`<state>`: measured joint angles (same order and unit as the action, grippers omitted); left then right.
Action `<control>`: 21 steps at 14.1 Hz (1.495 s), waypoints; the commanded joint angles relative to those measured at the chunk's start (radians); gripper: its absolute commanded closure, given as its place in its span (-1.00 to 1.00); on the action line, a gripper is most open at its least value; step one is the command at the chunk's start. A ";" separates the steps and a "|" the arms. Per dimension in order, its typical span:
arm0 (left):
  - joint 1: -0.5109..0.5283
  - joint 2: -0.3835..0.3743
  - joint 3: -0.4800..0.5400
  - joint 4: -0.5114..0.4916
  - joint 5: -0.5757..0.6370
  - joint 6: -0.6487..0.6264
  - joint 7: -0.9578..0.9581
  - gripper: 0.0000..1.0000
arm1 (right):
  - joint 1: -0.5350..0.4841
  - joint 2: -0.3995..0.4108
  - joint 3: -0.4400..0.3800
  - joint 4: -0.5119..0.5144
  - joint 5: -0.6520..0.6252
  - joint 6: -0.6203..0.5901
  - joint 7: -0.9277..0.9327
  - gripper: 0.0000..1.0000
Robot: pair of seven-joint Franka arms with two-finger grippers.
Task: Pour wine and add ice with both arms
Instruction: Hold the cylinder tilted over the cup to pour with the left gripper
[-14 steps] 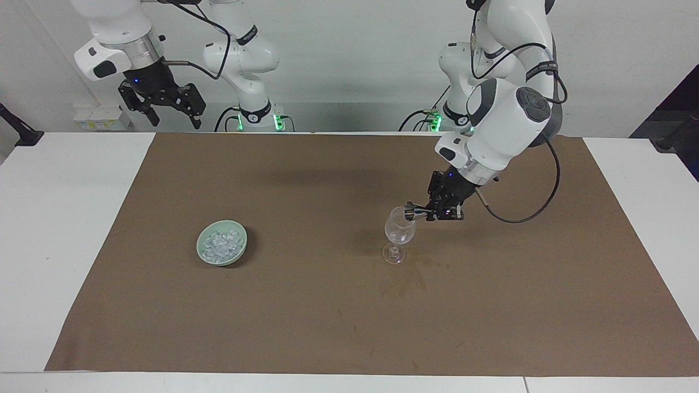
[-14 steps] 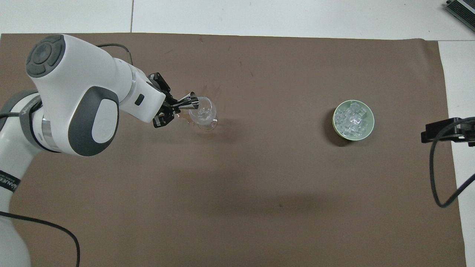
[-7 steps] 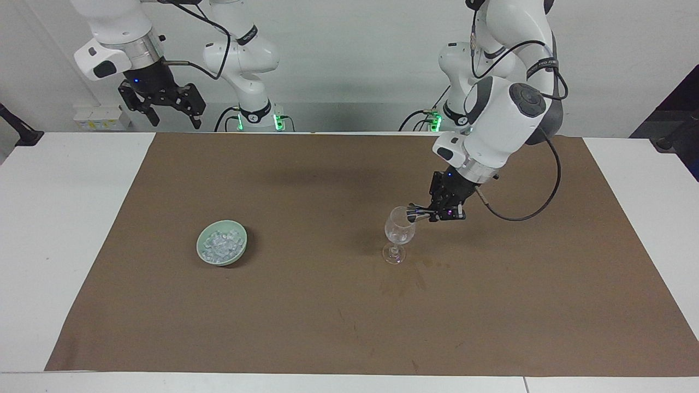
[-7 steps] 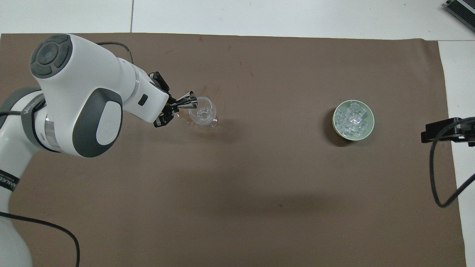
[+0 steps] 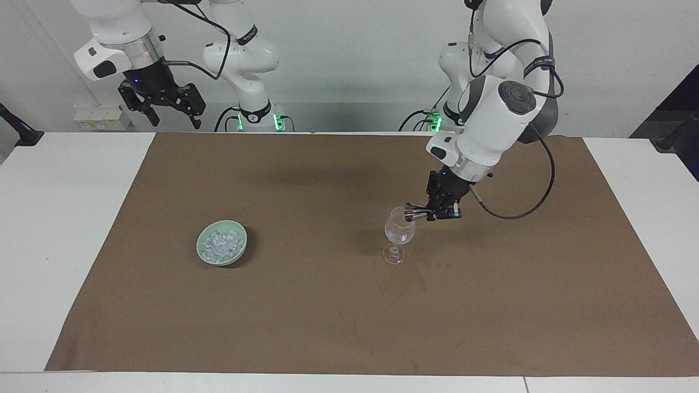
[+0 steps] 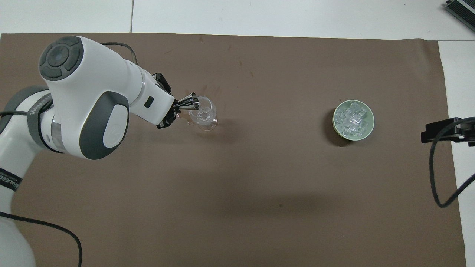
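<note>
So the worktop (image 5: 65,229) is plain white, and most of it is covered by a big brown paper mat (image 5: 327,316) with a few faint stains on it. Two things sit directly on the mat: a clear wine glass (image 5: 399,236) standing upright toward the left arm's end, and a small pale green bowl (image 5: 221,250) heaped with ice (image 5: 220,244) cubes toward the right arm's end. They're well apart, both roughly the same way out from the robots.

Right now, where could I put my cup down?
Bare mat lies between the ice bowl and the wine glass. It is crowded at the glass, where the left hand tips a metal jigger.
</note>
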<state>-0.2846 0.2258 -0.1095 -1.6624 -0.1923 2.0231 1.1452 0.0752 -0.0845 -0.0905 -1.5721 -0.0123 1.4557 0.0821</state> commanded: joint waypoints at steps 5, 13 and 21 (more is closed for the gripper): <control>-0.034 0.004 0.017 0.038 0.071 -0.050 -0.076 1.00 | -0.009 -0.015 -0.002 -0.013 0.026 0.000 -0.021 -1.00; -0.051 0.007 0.017 0.062 0.122 -0.084 -0.151 1.00 | -0.009 -0.015 -0.002 -0.013 0.026 0.000 -0.019 -1.00; -0.056 0.007 0.017 0.064 0.155 -0.096 -0.185 1.00 | -0.009 -0.015 -0.002 -0.013 0.026 0.000 -0.019 -1.00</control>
<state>-0.3151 0.2258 -0.1105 -1.6259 -0.0637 1.9550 0.9939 0.0752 -0.0845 -0.0905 -1.5721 -0.0123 1.4557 0.0821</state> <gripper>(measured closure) 0.784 0.000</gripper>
